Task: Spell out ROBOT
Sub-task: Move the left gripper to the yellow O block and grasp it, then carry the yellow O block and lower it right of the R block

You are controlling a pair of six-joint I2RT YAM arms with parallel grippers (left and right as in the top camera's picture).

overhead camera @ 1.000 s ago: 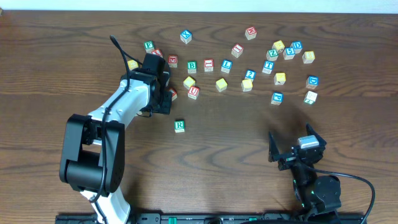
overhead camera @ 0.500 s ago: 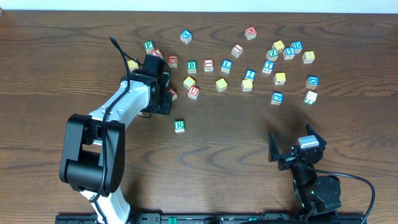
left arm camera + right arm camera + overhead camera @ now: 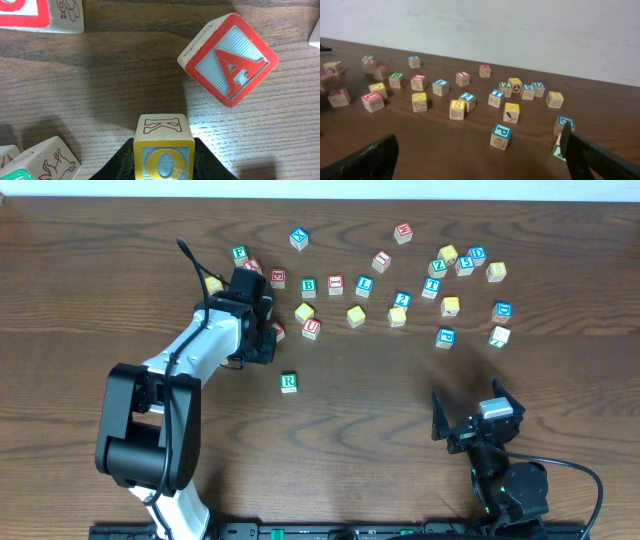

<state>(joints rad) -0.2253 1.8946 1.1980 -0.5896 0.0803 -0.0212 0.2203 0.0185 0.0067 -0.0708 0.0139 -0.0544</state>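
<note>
The left gripper (image 3: 164, 167) has its jaws pressed against both sides of the yellow O cube (image 3: 163, 150), low in the cluster with a red A cube (image 3: 229, 59) just beside it. The hold looks to be at the fingertips only, so the cube could twist or slip on lifting (or clip the A). The right gripper (image 3: 480, 152) gapes wide, empty. The green R cube (image 3: 289, 382) lies apart; a careless set-down could knock it
</note>
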